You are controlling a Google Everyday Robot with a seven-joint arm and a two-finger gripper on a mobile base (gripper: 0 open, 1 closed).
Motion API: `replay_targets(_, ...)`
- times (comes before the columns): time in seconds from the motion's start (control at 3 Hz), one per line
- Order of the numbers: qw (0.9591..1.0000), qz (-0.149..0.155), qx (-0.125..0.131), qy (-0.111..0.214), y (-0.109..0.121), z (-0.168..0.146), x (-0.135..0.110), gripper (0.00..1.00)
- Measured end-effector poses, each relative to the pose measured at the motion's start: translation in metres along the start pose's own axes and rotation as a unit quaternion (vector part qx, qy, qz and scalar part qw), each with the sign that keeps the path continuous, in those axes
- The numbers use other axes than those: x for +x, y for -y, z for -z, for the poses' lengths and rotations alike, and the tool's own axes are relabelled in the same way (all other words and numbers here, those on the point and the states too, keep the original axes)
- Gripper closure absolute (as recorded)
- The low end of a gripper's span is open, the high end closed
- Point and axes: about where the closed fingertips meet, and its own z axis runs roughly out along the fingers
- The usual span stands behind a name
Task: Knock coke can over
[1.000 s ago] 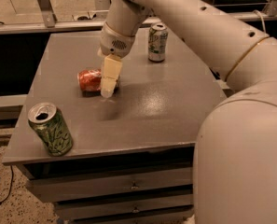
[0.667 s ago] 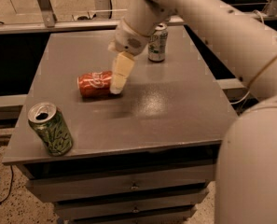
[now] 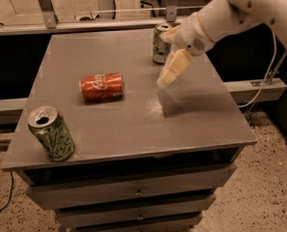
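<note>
Nearest, a green can (image 3: 51, 132) is standing at the surface's (image 3: 201, 124) front corner; farther in, the coke can (image 3: 102, 86) is lying on its side, long axis pointing toward the claw (image 3: 163, 80), which is hovering well apart at view-right; apart or together, I cannot tell.
</note>
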Motion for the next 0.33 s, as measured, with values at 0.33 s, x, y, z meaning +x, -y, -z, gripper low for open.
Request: replay_targets(0.33, 0.9999, -0.009, 0.01, 0.0, 0.001, 0.0125, 0.0123, 0.0)
